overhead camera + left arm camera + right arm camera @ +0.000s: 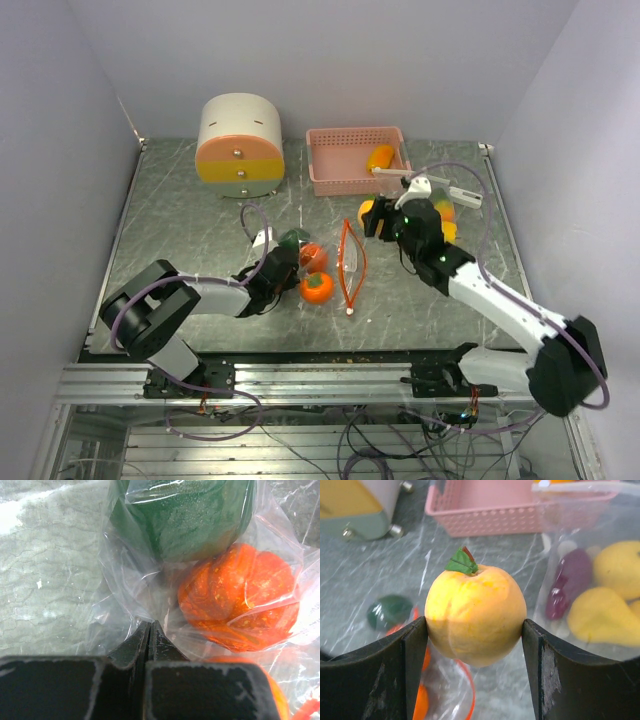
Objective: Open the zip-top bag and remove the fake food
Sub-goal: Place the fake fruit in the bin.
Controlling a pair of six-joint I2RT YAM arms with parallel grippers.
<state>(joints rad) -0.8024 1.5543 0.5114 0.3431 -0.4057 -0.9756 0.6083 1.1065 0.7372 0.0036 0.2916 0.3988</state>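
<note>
The clear zip-top bag (pixel 335 265) with a red zip lies at the table's middle, its mouth open to the right. Inside it are a green piece (pixel 293 238) and two orange pieces (pixel 316 287). My left gripper (pixel 278 272) is shut on the bag's plastic (pixel 127 587) at its closed end; the left wrist view shows the green piece (pixel 185 515) and an orange pumpkin (pixel 240 595) through the film. My right gripper (pixel 372 220) is shut on a yellow-orange peach (pixel 475 612) with a green leaf and holds it above the table, to the right of the bag's mouth.
A pink basket (pixel 357 160) at the back holds one orange piece (pixel 380 157). The round cream, orange and yellow drawer box (pixel 240 145) stands back left. A second clear bag (pixel 590 595) with yellow and purple fruits lies by my right wrist.
</note>
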